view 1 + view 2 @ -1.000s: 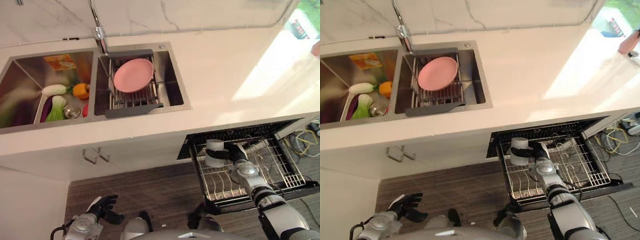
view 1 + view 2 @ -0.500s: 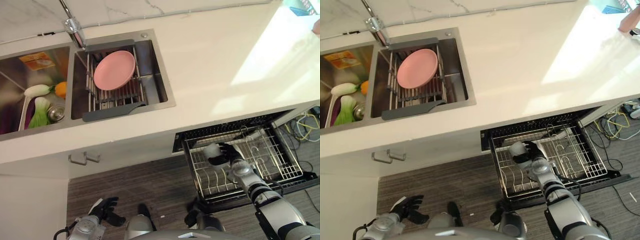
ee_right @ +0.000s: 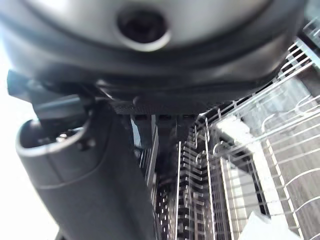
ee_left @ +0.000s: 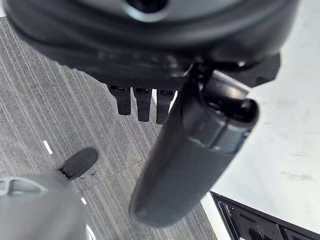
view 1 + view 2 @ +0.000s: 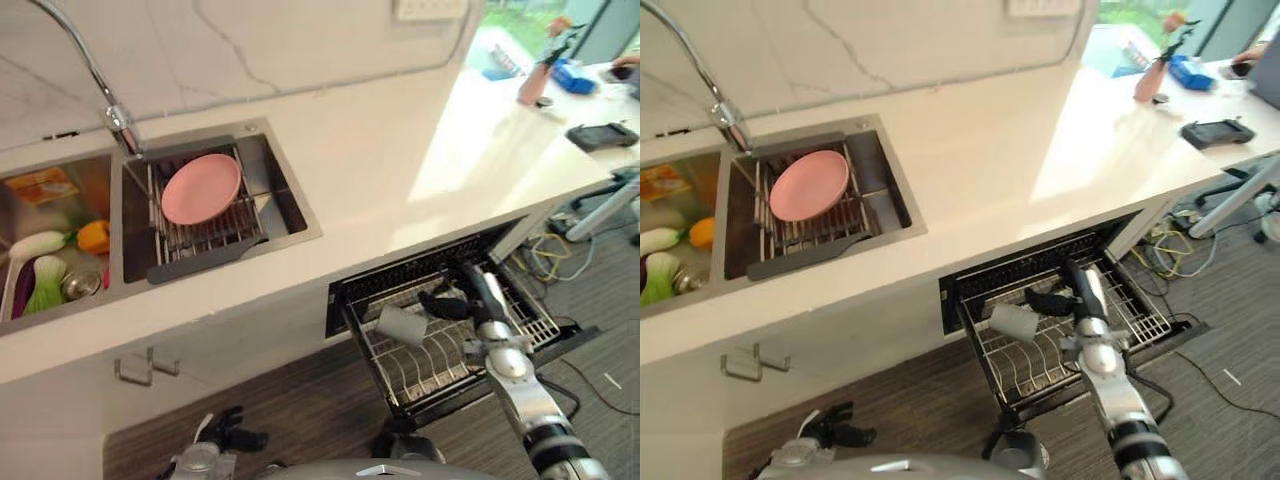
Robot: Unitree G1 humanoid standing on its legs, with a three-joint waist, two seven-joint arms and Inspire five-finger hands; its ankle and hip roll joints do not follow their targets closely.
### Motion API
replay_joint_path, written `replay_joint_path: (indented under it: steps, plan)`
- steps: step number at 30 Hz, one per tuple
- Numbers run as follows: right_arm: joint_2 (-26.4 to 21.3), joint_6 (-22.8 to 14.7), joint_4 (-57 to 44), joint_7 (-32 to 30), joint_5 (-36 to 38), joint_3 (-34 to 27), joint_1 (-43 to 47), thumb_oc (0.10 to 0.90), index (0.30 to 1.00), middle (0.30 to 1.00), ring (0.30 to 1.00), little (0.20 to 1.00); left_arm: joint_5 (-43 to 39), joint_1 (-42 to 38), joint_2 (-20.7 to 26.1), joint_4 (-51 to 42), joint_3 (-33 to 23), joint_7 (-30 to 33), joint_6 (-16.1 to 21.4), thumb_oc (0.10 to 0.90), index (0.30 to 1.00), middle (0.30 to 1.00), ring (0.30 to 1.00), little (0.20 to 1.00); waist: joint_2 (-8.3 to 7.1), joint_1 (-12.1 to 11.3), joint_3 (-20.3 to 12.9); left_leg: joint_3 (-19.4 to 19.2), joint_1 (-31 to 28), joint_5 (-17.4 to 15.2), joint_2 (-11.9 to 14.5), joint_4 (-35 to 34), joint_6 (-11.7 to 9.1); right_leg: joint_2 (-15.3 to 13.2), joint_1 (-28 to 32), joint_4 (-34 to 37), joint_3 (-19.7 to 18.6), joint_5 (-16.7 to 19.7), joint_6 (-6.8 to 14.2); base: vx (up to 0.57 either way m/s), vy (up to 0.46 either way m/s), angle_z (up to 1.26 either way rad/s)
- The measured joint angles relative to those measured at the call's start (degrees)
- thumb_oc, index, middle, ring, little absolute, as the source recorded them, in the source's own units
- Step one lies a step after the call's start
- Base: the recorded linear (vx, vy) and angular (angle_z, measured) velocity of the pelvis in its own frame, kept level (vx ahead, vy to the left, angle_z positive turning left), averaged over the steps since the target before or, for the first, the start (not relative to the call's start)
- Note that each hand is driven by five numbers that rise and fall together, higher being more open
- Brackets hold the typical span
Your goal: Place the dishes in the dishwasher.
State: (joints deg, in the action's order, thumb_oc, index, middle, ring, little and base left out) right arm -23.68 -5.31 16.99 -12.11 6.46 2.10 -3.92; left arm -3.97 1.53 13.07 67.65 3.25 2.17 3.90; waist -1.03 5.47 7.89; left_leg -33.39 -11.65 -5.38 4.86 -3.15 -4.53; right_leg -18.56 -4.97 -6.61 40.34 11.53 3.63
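A pale grey cup point(image 5: 399, 325) lies on its side among the tines at the left of the pulled-out dishwasher rack point(image 5: 425, 367). My right hand point(image 5: 449, 303) hovers over the rack just right of the cup, fingers straight and pointing to the back of the rack, only the thumb towards the cup, not holding it. In the right wrist view its fingers point(image 3: 150, 131) are straight above the rack wires. A pink plate point(image 5: 200, 188) rests on the drying rack point(image 5: 208, 232) in the right sink basin. My left hand point(image 5: 228, 438) hangs low over the floor by the cabinet, fingers point(image 4: 142, 102) relaxed and empty.
The left sink basin point(image 5: 55, 215) holds vegetables and an orange fruit. A faucet point(image 5: 112, 108) rises behind the sink. On the far right of the counter are a pink bottle point(image 5: 530, 84) and a dark flat object point(image 5: 600, 135). Cables point(image 5: 555, 262) lie on the floor right of the dishwasher.
The camera has swung up and right. My right hand, shut on the upright cup a second ago, has let it go; the cup now lies on its side in the rack.
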Motion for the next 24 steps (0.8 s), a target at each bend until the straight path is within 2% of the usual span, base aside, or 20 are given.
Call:
replay_joint_path:
  steps: [2,4,5,6,7,8,10,11,12,13,14,15,16,17,18,19,20,21,23,24]
  plan:
    - [0.7,-0.1,-1.8,0.1,0.4,-3.0,-3.2,0.8,0.9,0.9,0.9,0.9,0.0,0.4,-0.6,2.0,-0.2,0.1,-0.3,0.8,0.9,0.9,0.9,0.9,0.16,2.2,0.3,-0.8,-1.1,-0.4,-1.7,-1.3,1.9,-2.4,-1.0,-2.2,-1.7,2.3,3.3,-0.11,0.229,-0.2]
    - [2.2,-0.1,-2.8,-0.4,0.5,-4.3,-4.3,0.8,0.9,0.9,0.9,0.9,0.0,0.0,-0.6,4.0,-0.2,0.3,-0.4,0.8,0.9,0.9,0.9,0.9,0.07,3.8,0.7,-1.3,-0.9,0.3,-3.0,-1.6,2.8,-3.9,-2.8,-3.6,-3.0,4.8,3.8,-0.11,0.226,-0.19]
    - [2.7,-0.2,-3.0,-0.9,0.5,-4.3,-4.8,0.8,0.9,0.9,0.9,0.9,0.0,-0.5,-0.6,4.4,0.0,0.3,-0.7,0.8,0.9,0.9,0.9,0.9,0.09,4.2,1.2,-2.1,-0.9,0.2,-3.6,-1.6,3.6,-4.8,-4.0,-4.7,-3.0,6.1,5.5,-0.13,0.307,-0.27]
    - [3.7,-0.2,-3.6,-0.7,1.0,-4.0,-5.0,0.8,0.9,0.9,0.9,0.9,0.0,-0.6,-0.2,4.8,0.3,0.2,-0.7,0.8,0.9,0.9,0.9,0.9,0.01,4.2,1.5,-3.0,-0.6,0.2,-3.9,-1.5,4.2,-4.8,-4.5,-4.9,-2.6,8.0,5.8,-0.07,0.195,-0.3]
    - [3.8,-0.3,-3.8,-0.6,1.6,-3.3,-5.0,0.8,0.9,0.9,0.9,0.9,0.0,-0.3,-0.2,5.3,0.2,0.1,-0.8,0.8,0.9,0.9,0.9,0.9,0.84,4.1,1.9,-3.4,-0.7,0.3,-3.8,-1.6,4.3,-5.3,-5.0,-6.2,-2.6,7.7,5.8,-0.04,0.094,-0.23]
    - [3.8,-0.4,-4.7,0.1,2.8,-3.0,-5.8,0.8,0.9,0.9,0.9,0.9,0.0,-0.3,-0.4,5.4,0.2,0.0,-0.9,0.8,0.9,0.9,0.9,0.9,1.19,4.1,2.1,-3.7,-1.0,0.3,-3.1,-1.6,4.4,-5.3,-5.5,-9.6,-2.7,4.4,6.4,-0.09,0.054,-0.14]
    - [3.9,-0.5,-8.7,1.3,4.7,-2.5,-7.5,0.8,0.9,0.9,0.9,0.9,-0.8,1.2,-0.7,5.0,-0.3,-0.3,-0.9,0.8,0.9,0.9,0.9,0.9,3.08,3.0,2.0,-4.8,-0.7,0.6,-1.8,-1.9,4.4,-3.8,-5.9,-18.7,-2.5,-2.9,7.4,-0.11,-0.016,-0.32]
    - [3.9,-0.5,-10.2,1.9,6.2,-1.5,-6.7,0.8,0.9,0.9,0.9,0.9,-2.3,3.1,-0.7,4.1,-1.8,-0.5,-0.9,0.8,0.9,0.9,0.9,0.9,3.59,2.2,1.6,-7.1,-1.0,0.8,-0.8,-2.1,4.1,-2.1,-5.9,-22.8,-1.9,-8.5,5.9,-0.07,-0.125,-0.72]
    - [4.0,-1.2,-11.6,2.2,7.2,-1.4,-6.7,0.8,0.9,0.9,0.9,0.9,-2.9,4.3,-0.5,4.0,-1.9,-0.8,-1.1,0.8,0.9,0.9,0.9,0.9,3.45,1.4,1.3,-8.3,-0.8,0.9,-0.7,-1.6,3.8,0.0,-4.0,-22.2,-0.6,-11.7,5.5,-0.11,-0.221,-1.0]
    - [4.0,-2.5,-13.3,2.4,7.5,-0.8,-6.6,0.8,0.9,0.9,0.9,0.9,-3.6,4.6,0.4,4.4,-2.9,-1.1,-1.5,0.8,0.9,0.9,0.9,0.9,2.4,-0.4,0.8,-9.4,-0.8,1.0,-0.4,-0.8,3.6,3.3,-1.1,-14.7,-0.7,-15.1,3.6,-0.02,-0.153,-0.76]
    - [3.9,-2.8,-14.8,2.7,7.6,-0.8,-6.4,0.8,0.9,0.9,0.9,0.9,-4.6,4.8,1.1,4.7,-4.1,-1.1,-1.6,0.8,0.9,0.9,0.9,0.9,1.21,-1.1,0.5,-9.8,-0.6,1.0,-0.6,0.1,3.5,6.2,0.7,-8.8,-2.1,-16.4,0.8,-0.04,-0.208,-0.78]
    - [3.1,-3.0,-16.9,2.9,7.7,-0.7,-5.5,0.8,0.9,0.9,0.9,0.9,-4.9,4.7,1.2,5.4,-5.8,-1.1,-1.6,0.8,0.9,0.9,0.9,0.9,1.24,-2.5,0.3,-10.8,0.1,0.9,0.9,2.4,3.3,9.5,2.2,-2.8,-4.8,-13.2,-3.2,-0.08,-0.19,-0.6]
    - [3.0,-3.2,-17.7,2.9,7.7,-0.7,-4.7,0.8,0.9,0.9,0.9,0.9,-5.0,4.7,1.5,5.7,-6.0,-1.1,-1.5,0.8,0.9,0.9,0.9,0.9,0.87,-3.0,0.1,-11.1,0.6,0.9,1.6,4.5,3.3,10.5,2.8,-0.6,-5.5,-12.4,-3.9,-0.2,-0.238,-0.6]
    - [3.1,-4.2,-19.4,2.4,7.7,-0.9,-3.0,0.8,0.9,0.9,0.9,0.9,-5.8,4.6,1.7,6.1,-6.9,-0.8,-0.9,0.8,0.9,0.9,0.9,0.9,0.05,-3.7,-0.3,-11.3,4.1,-0.3,4.9,13.7,1.4,12.2,4.4,4.1,-6.1,-10.8,-4.9,-0.18,-0.193,-0.29]
    - [2.9,-5.0,-20.9,1.8,7.7,-1.3,-2.8,0.8,0.9,0.9,0.9,0.9,-5.8,3.8,2.5,5.8,-6.9,-0.7,-0.6,0.8,0.9,0.9,0.9,0.9,-0.74,-3.5,-0.5,-11.7,7.5,-1.5,8.1,21.3,-0.8,12.5,4.7,6.0,-5.9,-10.2,-5.7,-0.24,-0.107,-0.13]
    - [1.6,-6.6,-22.9,1.1,7.6,-1.5,-1.7,0.8,0.9,0.9,0.9,0.9,-6.2,2.9,3.0,5.2,-6.8,-0.7,-0.3,0.8,0.9,0.9,0.9,0.9,-0.83,-4.1,-0.2,-11.3,11.5,-1.5,11.7,29.4,-5.1,12.8,4.9,7.8,-5.6,-9.2,-6.5,-0.17,0.007,0.08]
    - [-0.1,-8.3,-23.2,0.5,7.2,-2.1,0.9,0.8,0.9,0.9,0.9,0.9,-6.6,2.5,2.4,4.2,-6.7,-0.6,-0.1,0.8,0.9,0.9,0.9,0.9,-0.21,-4.1,0.5,-10.6,15.1,-0.3,13.9,33.5,-9.9,13.3,5.2,8.8,-5.2,-8.7,-6.9,-0.17,0.042,0.04]
    - [-0.7,-8.9,-22.0,0.1,7.1,-2.4,2.5,0.8,0.9,0.9,0.9,0.9,-6.7,2.3,1.9,3.4,-6.6,-0.7,0.1,0.8,0.9,0.9,0.9,0.9,-0.28,-3.9,0.8,-9.6,16.7,0.2,14.9,34.9,-10.4,13.8,5.6,9.8,-5.0,-8.3,-6.9,-0.06,0.243,0.12]
    - [-0.4,-9.1,-19.6,-0.6,7.4,-3.8,3.2,0.8,0.9,0.9,0.9,0.9,-6.6,1.8,1.3,3.7,-6.8,-0.6,0.3,0.8,0.9,0.9,0.9,0.9,0.55,-3.0,0.7,-9.4,16.5,1.0,16.4,30.5,-9.8,14.9,7.6,12.0,-2.7,-8.0,-6.7,-0.02,0.268,0.28]
    - [0.6,-9.1,-19.0,-0.7,7.7,-4.9,2.5,0.8,0.9,0.9,0.9,0.9,-6.6,1.7,0.9,4.2,-7.0,-0.6,0.3,0.8,0.9,0.9,0.9,0.9,0.73,-2.5,0.6,-10.2,15.1,1.2,16.7,26.4,-8.1,15.1,8.3,12.2,-1.4,-8.6,-5.9,0.0,0.274,0.28]
